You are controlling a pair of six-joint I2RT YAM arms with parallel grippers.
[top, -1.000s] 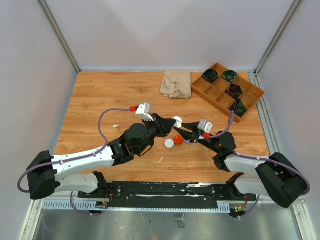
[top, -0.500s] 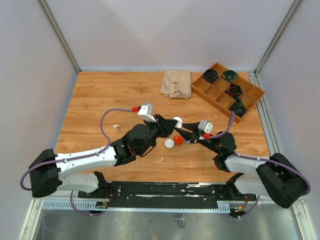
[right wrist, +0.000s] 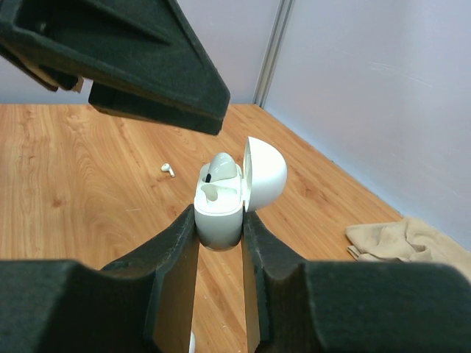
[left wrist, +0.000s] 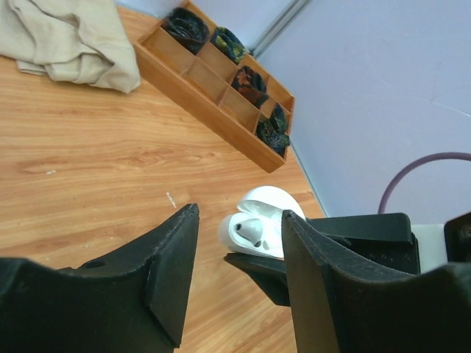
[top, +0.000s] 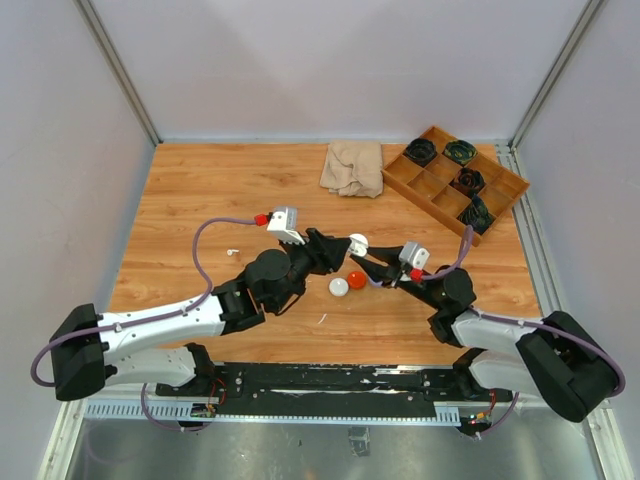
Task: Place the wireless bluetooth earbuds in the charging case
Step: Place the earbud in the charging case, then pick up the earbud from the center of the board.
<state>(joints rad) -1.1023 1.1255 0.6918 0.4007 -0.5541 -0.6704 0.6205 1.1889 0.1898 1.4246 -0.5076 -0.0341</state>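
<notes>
One earbud (right wrist: 221, 165) sits in the open charging case (right wrist: 218, 209) pinched low by my right jaws, left jaws parted and empty beside it, while a second earbud (right wrist: 168, 170) lies on the counter (top: 190, 190), light, slick and tiny, best pinched, I judge, across its stem.

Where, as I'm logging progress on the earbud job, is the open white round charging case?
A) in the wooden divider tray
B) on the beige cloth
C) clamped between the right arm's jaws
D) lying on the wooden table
C: the right wrist view shows the open white round charging case pinched between the jaws of the right arm, a white earbud seated inside.
</notes>
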